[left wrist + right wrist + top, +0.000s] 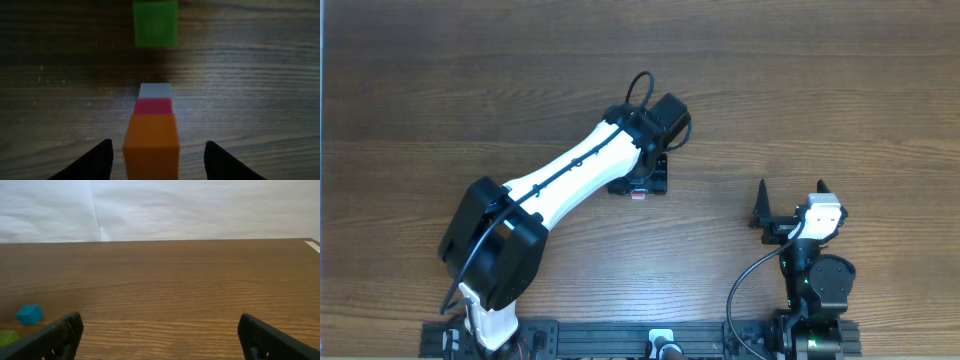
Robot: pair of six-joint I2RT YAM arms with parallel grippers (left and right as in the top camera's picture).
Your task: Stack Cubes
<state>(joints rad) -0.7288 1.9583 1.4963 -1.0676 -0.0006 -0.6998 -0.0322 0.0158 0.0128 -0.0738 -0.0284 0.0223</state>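
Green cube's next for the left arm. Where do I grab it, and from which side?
Take the green cube by two opposite side faces, coming straight down from above. It lies flat on the table with bare wood on both flanks, apart from the stack, so the open left gripper should fit.

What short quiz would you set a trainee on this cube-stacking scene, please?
1. True or false: the left gripper stands open, one finger on each side of the orange cube.
2. In the left wrist view, which cube sits alone, away from the rest? A: the green cube. B: the orange cube. C: none, all touch.
3. Fill in: the right gripper is ___ and holds nothing.

Key: 1 true; 2 A; 3 open.
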